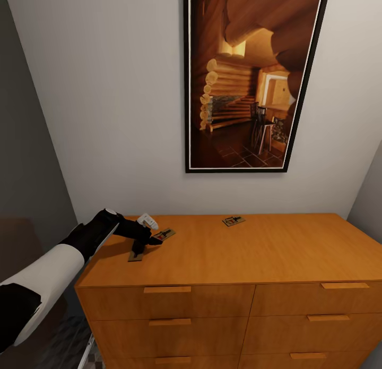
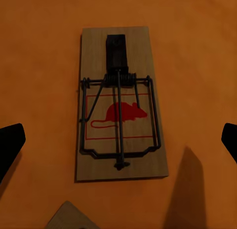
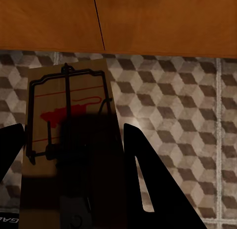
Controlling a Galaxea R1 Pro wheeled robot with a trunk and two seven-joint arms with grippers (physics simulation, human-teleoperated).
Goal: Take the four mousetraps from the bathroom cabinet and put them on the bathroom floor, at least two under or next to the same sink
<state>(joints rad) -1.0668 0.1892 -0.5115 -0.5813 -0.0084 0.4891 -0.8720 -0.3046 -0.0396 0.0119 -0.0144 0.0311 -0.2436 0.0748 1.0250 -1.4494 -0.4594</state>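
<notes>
Three mousetraps lie on the cabinet top: one near the back wall, one further left and one near the left front. My left gripper hangs open just above the two left ones. In the left wrist view a mousetrap with a red mouse print lies flat between the spread fingertips, and the corner of another shows at the edge. My right gripper is shut on a mousetrap, held above the cube-patterned bathroom floor in front of the cabinet.
A large framed picture hangs on the white wall behind the cabinet. A grey wall stands close on the left. Drawer fronts with wooden bar handles face me.
</notes>
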